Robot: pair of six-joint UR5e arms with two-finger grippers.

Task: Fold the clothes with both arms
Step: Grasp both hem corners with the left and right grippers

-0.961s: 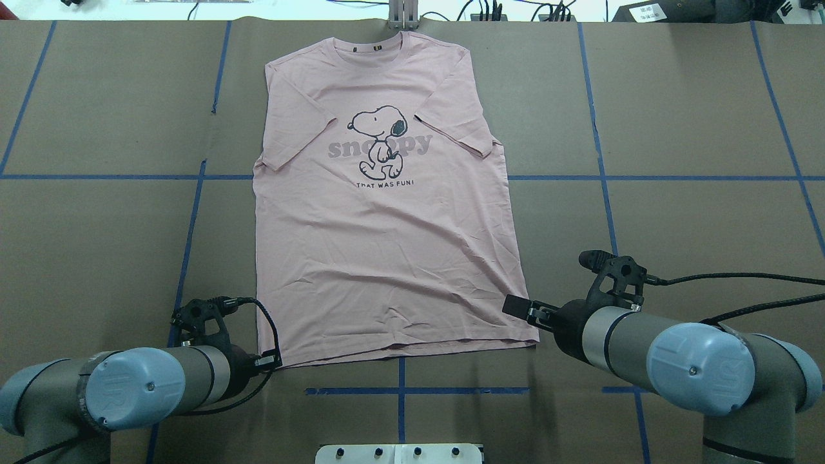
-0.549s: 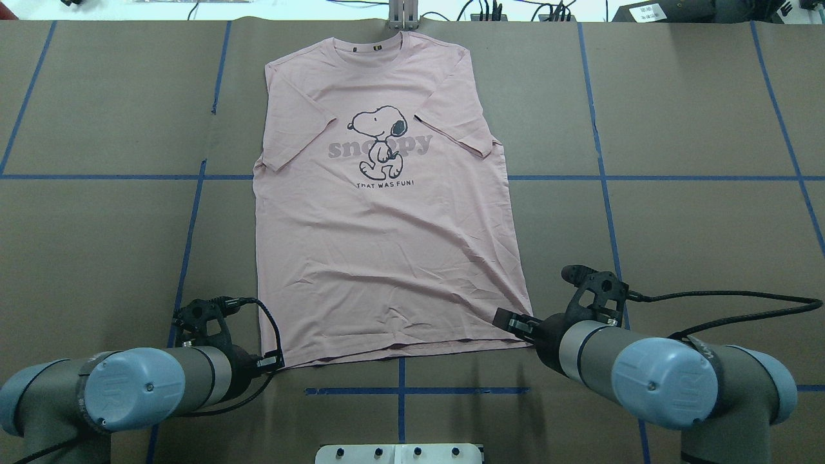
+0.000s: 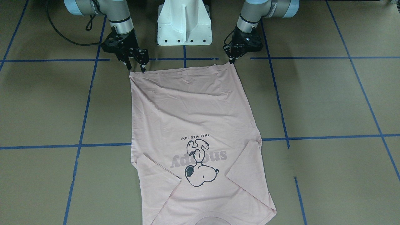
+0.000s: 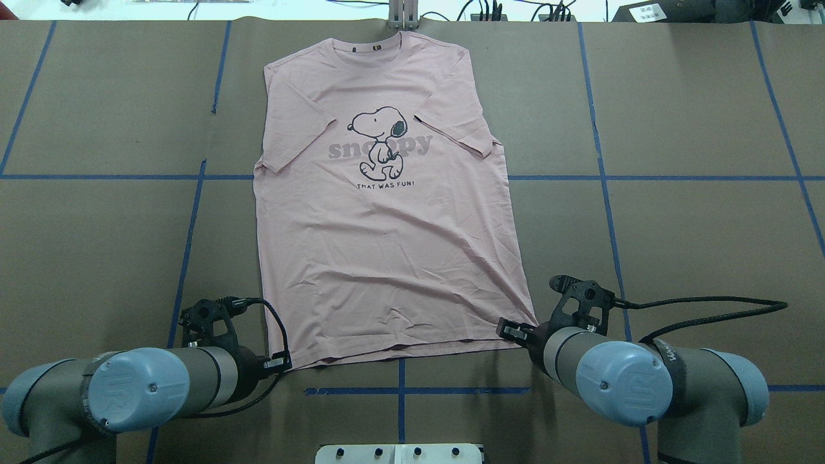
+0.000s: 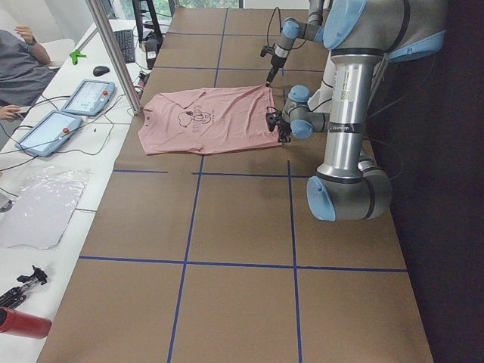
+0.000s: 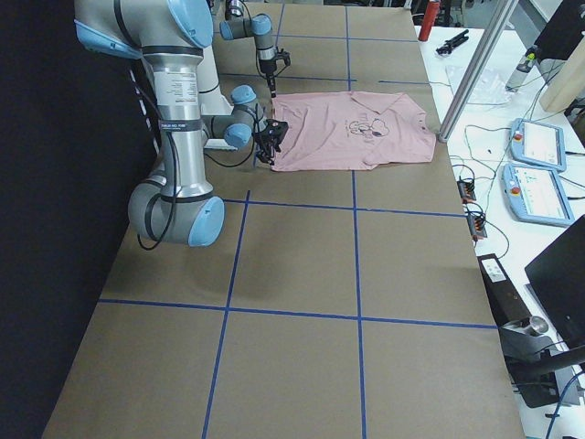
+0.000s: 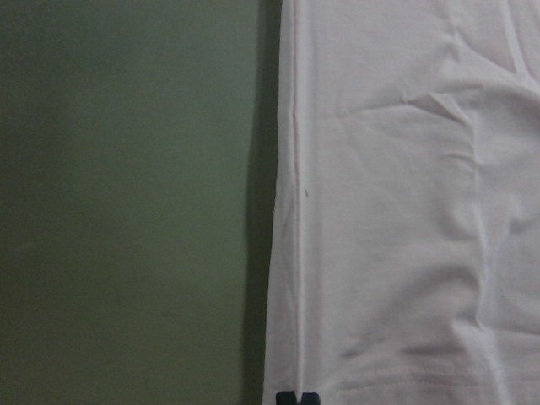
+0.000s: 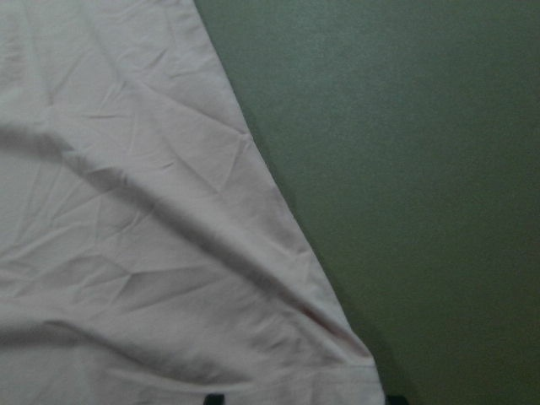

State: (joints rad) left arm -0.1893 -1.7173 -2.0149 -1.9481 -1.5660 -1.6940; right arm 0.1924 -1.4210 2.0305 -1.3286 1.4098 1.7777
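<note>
T-shirt (image 4: 387, 258) flat, centre frame, collar at top: light, limp, will sag. Take your hold at both hem corners. Left gripper (image 4: 283, 365) pinched narrow on lower-left corner; right gripper (image 4: 510, 330) spread wide over lower-right.

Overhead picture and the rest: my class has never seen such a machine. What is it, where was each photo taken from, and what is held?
Two jointed robot arms with two-finger grippers stand at a brown table. One camera looks over their shoulders, one faces them, two watch from the table's ends, and two close-ups come from wrist cameras. A pink T-shirt lies flat, print up. The left gripper looks pinched shut on one hem corner; the right gripper is open, poised at the other.
</note>
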